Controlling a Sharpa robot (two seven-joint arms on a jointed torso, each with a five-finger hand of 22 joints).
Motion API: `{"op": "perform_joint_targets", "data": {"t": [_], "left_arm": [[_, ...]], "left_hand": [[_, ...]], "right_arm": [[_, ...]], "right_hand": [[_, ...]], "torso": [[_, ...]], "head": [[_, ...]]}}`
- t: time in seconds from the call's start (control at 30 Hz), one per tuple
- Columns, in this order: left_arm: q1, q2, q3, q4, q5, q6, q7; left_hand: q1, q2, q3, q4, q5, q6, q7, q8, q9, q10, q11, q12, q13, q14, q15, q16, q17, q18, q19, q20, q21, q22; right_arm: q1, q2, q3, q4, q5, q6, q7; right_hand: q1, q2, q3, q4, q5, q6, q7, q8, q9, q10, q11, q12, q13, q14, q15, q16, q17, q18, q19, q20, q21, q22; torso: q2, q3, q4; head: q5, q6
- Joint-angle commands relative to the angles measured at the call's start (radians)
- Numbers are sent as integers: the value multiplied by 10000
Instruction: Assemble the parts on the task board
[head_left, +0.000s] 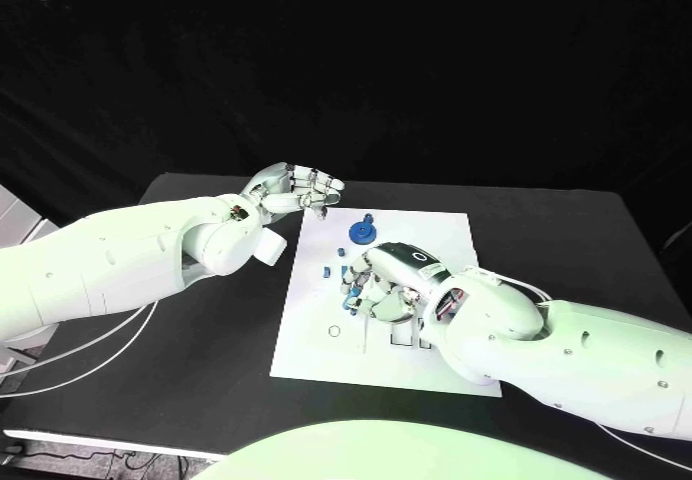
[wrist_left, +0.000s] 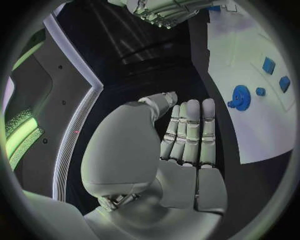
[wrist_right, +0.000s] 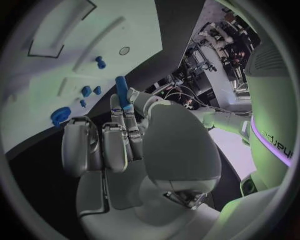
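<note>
Right hand (wrist_right: 125, 135) pinches one blue peg (wrist_right: 122, 92) over the task board (head_left: 433, 340).

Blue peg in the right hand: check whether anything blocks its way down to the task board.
Nothing visible does. The right hand pinches the blue peg above the task board, with bare white plate beyond it in the right wrist view. The blue gear lies off to one side. The left hand sits off the board's edge.

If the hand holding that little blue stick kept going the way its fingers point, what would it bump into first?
Probably the task board: the right hand, pinching a blue peg, points at its white face near the small blue parts. Depth is uncertain.
</note>
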Motion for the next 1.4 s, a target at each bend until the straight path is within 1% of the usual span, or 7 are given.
{"op": "perform_joint_targets", "data": {"t": [0.03, 0.17, 0.3, 0.43, 0.83, 1.03, 1.4], "left_arm": [[1, 47, 5, 15, 1, 163, 80], [1, 61, 5, 31, 0, 180, 82], [1, 62, 5, 27, -1, 179, 81], [1, 64, 5, 31, 0, 184, 82], [1, 60, 5, 37, 0, 185, 77], [1, 55, 5, 36, 0, 187, 75], [2, 45, 5, 42, 0, 200, 64]], "left_hand": [[-99, 22, -4, -55, 32, -64, 20, 38, 8, -58, 10, 35, 12, -70, 16, 57, 14, 129, -39, 64, -65, -11], [-99, 22, -4, -55, 32, -64, 20, 38, 8, -58, 10, 35, 12, -70, 16, 57, 14, 129, -39, 64, -65, -11], [-99, 22, -4, -55, 32, -64, 20, 38, 8, -58, 10, 35, 12, -70, 16, 57, 14, 129, -39, 64, -65, -11], [-99, 22, -4, -55, 32, -64, 20, 38, 8, -58, 10, 35, 12, -70, 16, 57, 14, 129, -39, 64, -65, -11], [-109, 35, 9, -75, 33, -91, 25, 58, 15, -90, 14, 83, 21, -79, 20, 73, 23, 133, -32, 71, -78, -12], [-109, 35, 9, -75, 33, -91, 25, 58, 15, -90, 14, 83, 21, -79, 20, 73, 23, 133, -32, 71, -78, -12], [-109, 35, 9, -75, 33, -91, 25, 58, 15, -90, 14, 83, 21, -79, 20, 73, 23, 133, -32, 71, -78, -12]], "right_arm": [[-133, 214, -44, -249, -200, 52, 129], [-270, 390, -97, -421, -245, 143, 64], [-403, 546, -136, -527, -329, 299, 1], [-486, 683, -168, -672, -492, 459, -220], [-649, 879, -226, -790, -597, 532, -310], [-671, 920, -232, -849, -644, 605, -355], [-736, 1084, -260, -987, -1034, 842, -585]], "right_hand": [[103, 186, 447, -441, 43, 29, 23, 68, 18, 655, -587, -38, 323, 430, -52, 33, -20, -121, 338, -50, -67, 1918], [96, 186, 459, -452, 43, 21, 27, 68, 23, 649, -583, -49, 325, 425, -49, 21, -45, -117, 332, -49, -91, 1913], [96, 186, 459, -452, 43, 21, 27, 68, 23, 649, -583, -49, 325, 425, -49, 21, -45, -117, 332, -49, -91, 1913], [88, 184, 470, -467, 42, 14, 32, 69, 29, 647, -579, -60, 329, 425, -46, 21, -45, -116, 329, -47, -100, 1912], [78, 181, 478, -478, 41, 11, 37, 71, 35, 646, -575, -69, 333, 421, -44, 12, -63, -108, 317, -46, -145, 1902], [78, 181, 478, -478, 41, 11, 37, 71, 35, 646, -575, -69, 333, 421, -44, 12, -63, -108, 317, -46, -145, 1902], [68, 179, 489, -495, 40, 6, 40, 74, 43, 647, -572, -79, 338, 420, -41, 9, -69, -111, 321, -45, -130, 1908]], "torso": [[7, -12, -8], [10, -17, -5], [10, 1, -7], [7, 2, -3], [8, -1, 1], [4, -12, -7], [9, -7, -5]], "head": [[47, -11], [69, -17], [121, -59], [132, -79], [220, -154], [209, -158], [223, -157]]}}
